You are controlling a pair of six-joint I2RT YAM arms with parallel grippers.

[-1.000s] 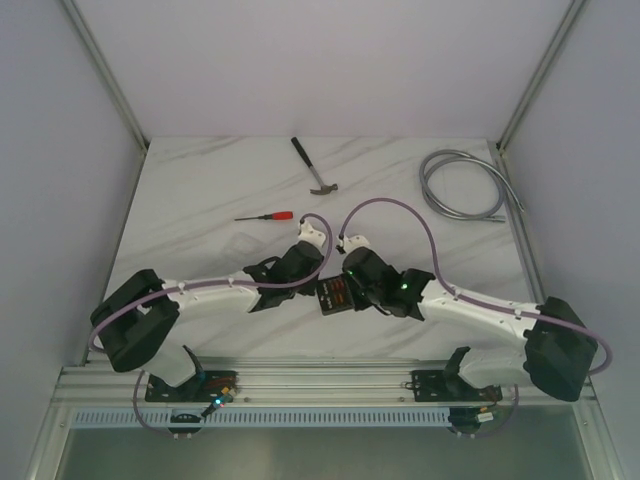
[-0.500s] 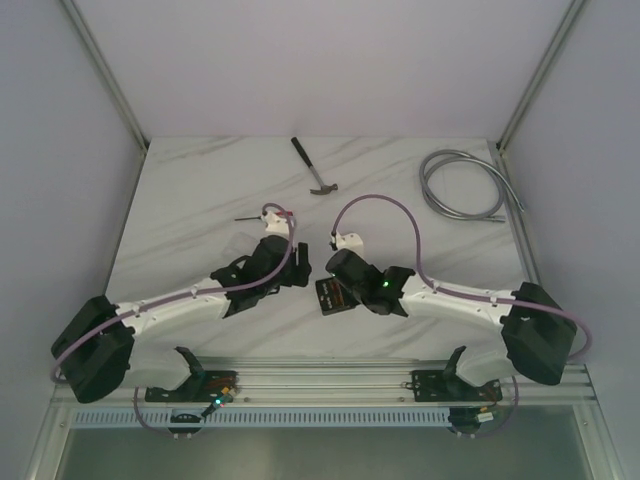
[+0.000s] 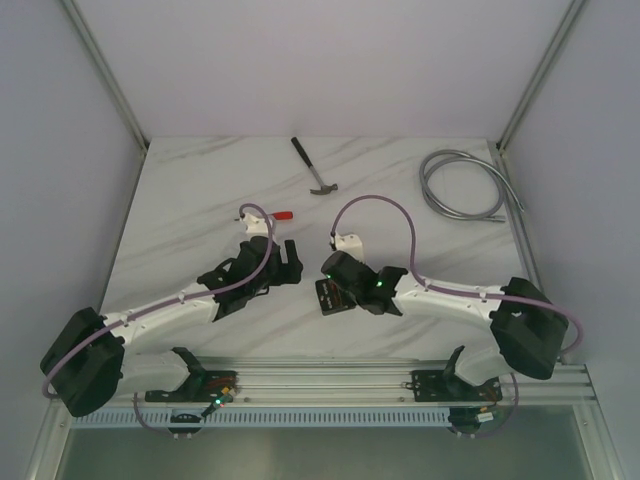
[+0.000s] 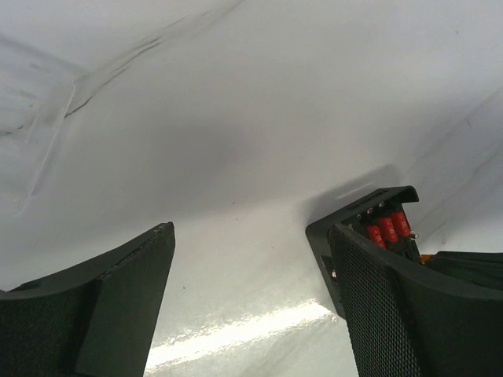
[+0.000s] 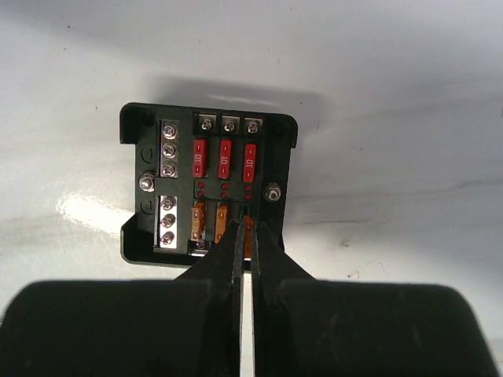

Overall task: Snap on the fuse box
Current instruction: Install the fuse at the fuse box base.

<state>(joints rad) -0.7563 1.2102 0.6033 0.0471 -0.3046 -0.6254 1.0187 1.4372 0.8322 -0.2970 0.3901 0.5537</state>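
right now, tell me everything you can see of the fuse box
The fuse box is a black square plastic box lying flat, open side up, on the white table. It holds three red fuses in one row, orange fuses in another, and silver screws along two sides. The right end effector, shut, has its tips at the orange row.

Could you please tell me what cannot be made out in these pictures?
Right wrist view: the right hand covers the lower right slot of the fuse box, hiding part of the fuse there.
Left wrist view: a finger of the left hand hides most of the fuse box.
Top view: the left arm covers part of the screwdriver; the fuses are too small.
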